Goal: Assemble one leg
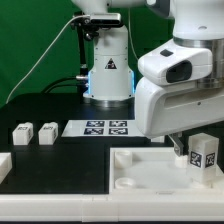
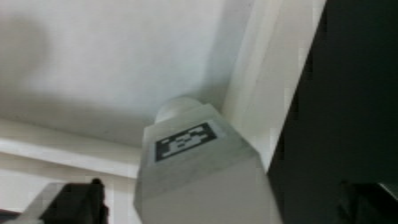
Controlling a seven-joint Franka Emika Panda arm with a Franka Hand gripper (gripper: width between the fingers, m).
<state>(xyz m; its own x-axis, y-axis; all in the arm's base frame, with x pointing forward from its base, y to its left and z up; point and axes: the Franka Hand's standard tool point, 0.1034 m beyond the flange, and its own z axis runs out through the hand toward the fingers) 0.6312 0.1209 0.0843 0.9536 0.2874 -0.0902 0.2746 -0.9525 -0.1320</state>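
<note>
looking across the black table [image 1: 50, 152], we saw the leg [image 1: 203, 153] standing upright on the large flat white panel [image 1: 150, 186], near the panel's corner on the exterior view's right. its long axis ran vertically, and the face with the black-and-white marker was turned toward that camera. we could not tell whether its lower end sat in a socket.

the gripper [image 2: 217, 203] hung just above the leg, with the arm's bulky white hand hiding most of it in the exterior view. in the wrist view the leg [image 2: 199, 165] rose toward the camera between the two dark fingers [image 2: 75, 200]. the jaws were spread wide, with a clear gap on each side of the leg, and they held nothing.

two more legs [image 1: 34, 133] lay side by side on the table toward the exterior view's left, well apart from the gripper. the marker board [image 1: 107, 127] lay flat between them and the hand, just in front of the arm's base [image 1: 108, 75].
</note>
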